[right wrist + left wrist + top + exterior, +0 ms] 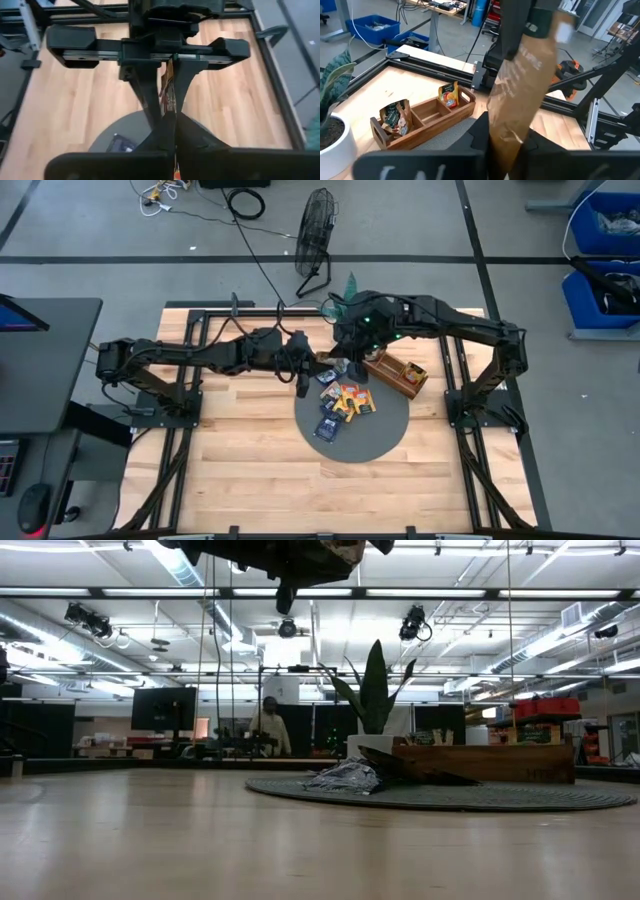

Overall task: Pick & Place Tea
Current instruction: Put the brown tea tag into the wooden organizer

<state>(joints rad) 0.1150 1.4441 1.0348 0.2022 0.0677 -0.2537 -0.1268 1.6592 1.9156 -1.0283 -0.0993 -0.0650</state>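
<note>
One tan-brown tea sachet (520,95) hangs in the air between my two grippers, above the far edge of the round grey mat (385,435). My left gripper (505,150) reaches in from the table's left and is shut on its lower end. My right gripper (172,130) slants down from the far right and is shut on its other end. Several more sachets (345,402) lie flat on the mat. The wooden tray (395,372) stands at the mat's far right, with a sachet (395,117) upright in one end compartment and another (448,95) in the other end compartment. My left gripper pinches the sachet's lower end (502,135) between its two fingers, coming roughly level from the table's left. The sachet stands up from the fingers, tilted, clear of the mat. My right gripper pinches the sachet's upper end (545,35) between its two fingers (520,25), slanting down from the far right. In its own wrist view the sachet shows edge-on (170,87) between the closed fingers.
A potted plant (345,298) in a white pot (330,140) stands just beyond the mat, under the right arm. Bare wooden table (240,460) lies to the left and near side. A person (268,725) is far back in the room.
</note>
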